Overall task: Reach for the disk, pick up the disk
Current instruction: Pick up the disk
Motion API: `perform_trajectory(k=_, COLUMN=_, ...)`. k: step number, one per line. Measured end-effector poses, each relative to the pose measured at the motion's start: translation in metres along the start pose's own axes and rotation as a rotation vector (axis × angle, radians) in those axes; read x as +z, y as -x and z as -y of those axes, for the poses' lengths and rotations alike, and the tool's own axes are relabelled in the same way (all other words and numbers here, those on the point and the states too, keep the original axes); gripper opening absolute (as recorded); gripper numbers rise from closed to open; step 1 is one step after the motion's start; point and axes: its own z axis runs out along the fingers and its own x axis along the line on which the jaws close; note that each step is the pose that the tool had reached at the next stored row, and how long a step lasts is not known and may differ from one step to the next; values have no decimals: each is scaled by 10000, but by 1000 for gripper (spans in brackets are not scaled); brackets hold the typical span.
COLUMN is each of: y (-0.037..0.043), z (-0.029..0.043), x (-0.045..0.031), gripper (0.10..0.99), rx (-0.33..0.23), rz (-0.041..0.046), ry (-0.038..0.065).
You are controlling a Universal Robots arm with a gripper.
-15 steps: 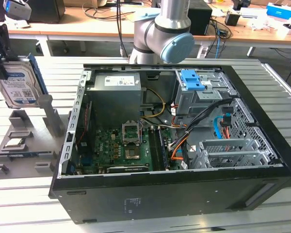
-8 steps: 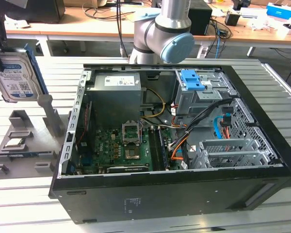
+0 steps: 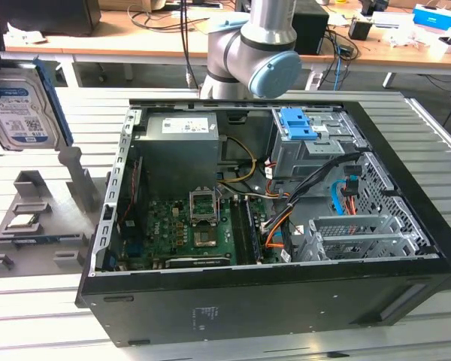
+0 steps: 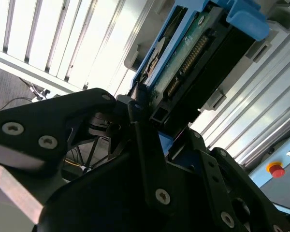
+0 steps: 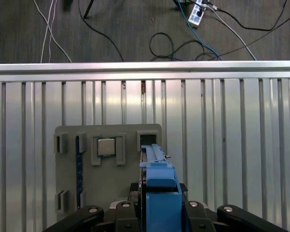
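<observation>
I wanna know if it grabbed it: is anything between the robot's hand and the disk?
Yes, the blue caddy around the disk. In the second wrist view the hand grips the caddy directly, with no gap.

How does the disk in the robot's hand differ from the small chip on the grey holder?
The disk is bigger and rectangular, the chip small and square. The disk stands on edge in the hand; the chip lies flat in the grey holder. The chip is silvery; the disk has a blue and white label.

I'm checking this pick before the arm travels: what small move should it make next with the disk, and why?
Probably a short straight lift. The gripper clamps the disk's caddy between its jaws, and the disk hangs upright just above the holder, close to its posts. Moving sideways now might snag it.
</observation>
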Motion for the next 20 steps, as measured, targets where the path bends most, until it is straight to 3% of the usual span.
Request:
perform_trajectory(k=9, y=6, z=-3, x=-215, gripper=365, rx=0, rz=-1, ry=14)
perform_trajectory(k=15, y=13, z=-7, x=-426, gripper=365, rx=1, rz=-1, ry=28)
perform_trajectory(k=20, y=21, z=-12, x=-708, gripper=365, rx=0, rz=-1, ry=58)
